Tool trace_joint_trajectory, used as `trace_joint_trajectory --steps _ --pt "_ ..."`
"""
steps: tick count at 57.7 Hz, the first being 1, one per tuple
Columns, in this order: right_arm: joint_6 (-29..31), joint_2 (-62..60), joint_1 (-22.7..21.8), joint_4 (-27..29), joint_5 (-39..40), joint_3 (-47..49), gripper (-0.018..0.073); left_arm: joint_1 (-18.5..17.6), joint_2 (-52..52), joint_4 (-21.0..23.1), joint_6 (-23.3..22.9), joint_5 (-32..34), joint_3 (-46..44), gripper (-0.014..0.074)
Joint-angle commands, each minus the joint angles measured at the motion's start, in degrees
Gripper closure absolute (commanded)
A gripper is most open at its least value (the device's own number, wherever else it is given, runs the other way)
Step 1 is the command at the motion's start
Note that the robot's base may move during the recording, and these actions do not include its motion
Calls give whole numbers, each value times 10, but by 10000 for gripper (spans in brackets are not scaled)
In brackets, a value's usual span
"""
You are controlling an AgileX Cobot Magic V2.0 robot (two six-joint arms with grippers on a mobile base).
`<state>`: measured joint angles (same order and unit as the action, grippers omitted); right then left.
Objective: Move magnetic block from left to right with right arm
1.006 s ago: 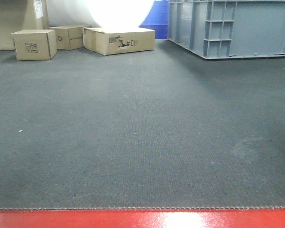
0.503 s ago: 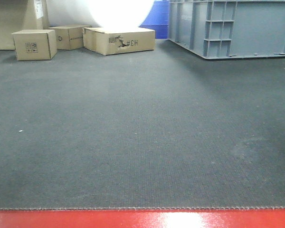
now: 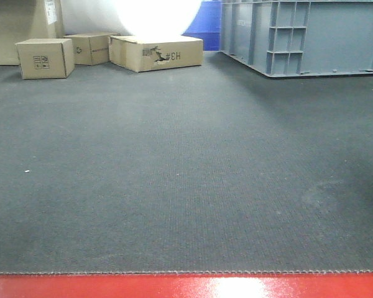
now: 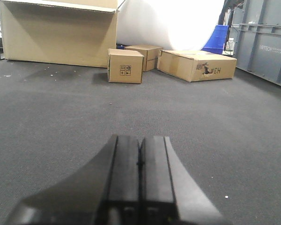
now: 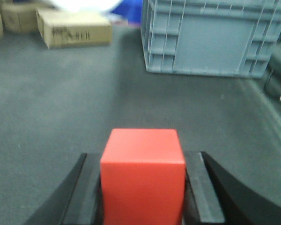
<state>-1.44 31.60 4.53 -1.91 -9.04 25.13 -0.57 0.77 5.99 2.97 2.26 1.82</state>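
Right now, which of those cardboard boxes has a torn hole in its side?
The long flat box marked "#3H", rightmost of the group. The small cube-shaped box looks intact.

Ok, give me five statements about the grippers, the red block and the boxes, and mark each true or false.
1. The right gripper has the red block between its fingers. True.
2. The left gripper is wide open. False: its fingers are pressed together with nothing between them.
3. The red block lies on the grey mat in the front view. False: no block shows there.
4. A cardboard box marked "#H3" has a torn hole. True.
5. The grey crate sits behind the block in the right wrist view. True.
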Motion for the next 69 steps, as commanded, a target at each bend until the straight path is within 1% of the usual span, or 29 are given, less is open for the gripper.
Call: trace_joint_trajectory --steps 1,6,12,27,35,38,45,50,53,62,69 --pt "-4 76 -4 -4 36 47 213 -4 6 3 0 50 4 722" --pt "-35 158 2 -4 4 89 213 -4 6 3 0 50 4 722" --pt "-84 249 32 -4 -64 149 213 -4 6 3 0 50 4 722" --pt "-161 435 159 -5 -290 312 213 -4 6 3 0 50 4 722" --pt "-235 523 221 -2 -400 397 213 -4 6 3 0 50 4 722" --pt "-258 551 236 1 -427 423 213 -4 6 3 0 50 4 722" --pt "-315 610 272 2 -463 482 213 -4 6 3 0 50 4 722" --pt "-344 640 299 3 -476 518 213 -4 6 3 0 50 4 722" --pt "-352 660 314 10 -481 538 213 -4 6 3 0 50 4 722" --pt "-352 702 352 39 -483 582 213 -4 6 3 0 50 4 722" --pt "-356 731 368 44 -481 604 213 -4 6 3 0 50 4 722"
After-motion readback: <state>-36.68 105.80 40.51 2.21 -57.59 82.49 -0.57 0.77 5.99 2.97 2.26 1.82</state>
